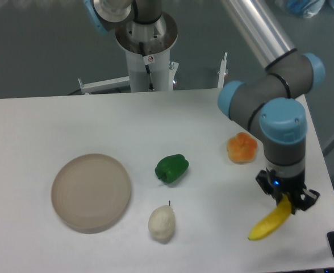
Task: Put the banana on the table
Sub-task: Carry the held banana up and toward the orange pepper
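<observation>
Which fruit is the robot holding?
The yellow banana. The gripper pinches its upper end; the orange fruit, pear and green pepper lie untouched.

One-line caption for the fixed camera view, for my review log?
Gripper holds the banana over the table, right of the pear and green pepper.
</observation>
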You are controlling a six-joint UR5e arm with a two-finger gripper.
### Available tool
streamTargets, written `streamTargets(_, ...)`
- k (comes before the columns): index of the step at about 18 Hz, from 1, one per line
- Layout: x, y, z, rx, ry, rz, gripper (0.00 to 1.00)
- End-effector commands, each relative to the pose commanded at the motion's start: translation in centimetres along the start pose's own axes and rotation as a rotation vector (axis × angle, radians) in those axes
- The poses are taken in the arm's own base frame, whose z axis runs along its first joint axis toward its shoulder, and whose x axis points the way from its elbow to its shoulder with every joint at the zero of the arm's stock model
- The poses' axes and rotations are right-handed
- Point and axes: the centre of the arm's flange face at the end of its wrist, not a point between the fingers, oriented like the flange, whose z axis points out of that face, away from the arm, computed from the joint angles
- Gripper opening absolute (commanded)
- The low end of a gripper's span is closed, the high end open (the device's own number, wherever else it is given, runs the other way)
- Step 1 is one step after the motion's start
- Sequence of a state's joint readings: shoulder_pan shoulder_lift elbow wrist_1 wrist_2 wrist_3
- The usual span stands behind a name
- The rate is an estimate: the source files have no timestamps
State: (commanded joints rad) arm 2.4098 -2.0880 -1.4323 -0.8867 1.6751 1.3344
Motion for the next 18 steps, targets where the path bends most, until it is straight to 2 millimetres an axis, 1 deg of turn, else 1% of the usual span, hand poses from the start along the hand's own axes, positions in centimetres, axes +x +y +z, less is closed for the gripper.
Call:
streamTargets(2,2.0,2.4,-0.6,-0.014,0.025,0.041,0.36)
streamTargets(3,2.7,2.7,-0.9,-0.014,0.03,0.053,0.36)
streamTargets(4,3.5,3.0,-0.8,-0.016,0.039,0.067,0.36)
streamTargets(5,5.3,3.8,0.0,-0.022,0.074,0.078,0.33)
streamTargets(6,6.4,4.1,0.6,-0.026,0.095,0.085,0.33)
streamTargets(7,8.1,4.5,1.0,-0.03,0.121,0.089,0.33)
streamTargets(9,9.6,5.2,0.7,-0.032,0.136,0.101,0.33)
streamTargets(12,12.7,5.8,0.6,-0.034,0.167,0.132,0.33)
streamTargets(14,15.1,6.2,1.3,-0.038,0.205,0.161,0.33)
streamTargets(15,16.1,6.3,1.4,-0.037,0.203,0.175,0.33)
streamTargets(17,18.4,7.1,2.0,-0.042,0.217,0.158,0.33)
streamTargets(18,19.1,7.4,1.9,-0.039,0.224,0.149,0.33)
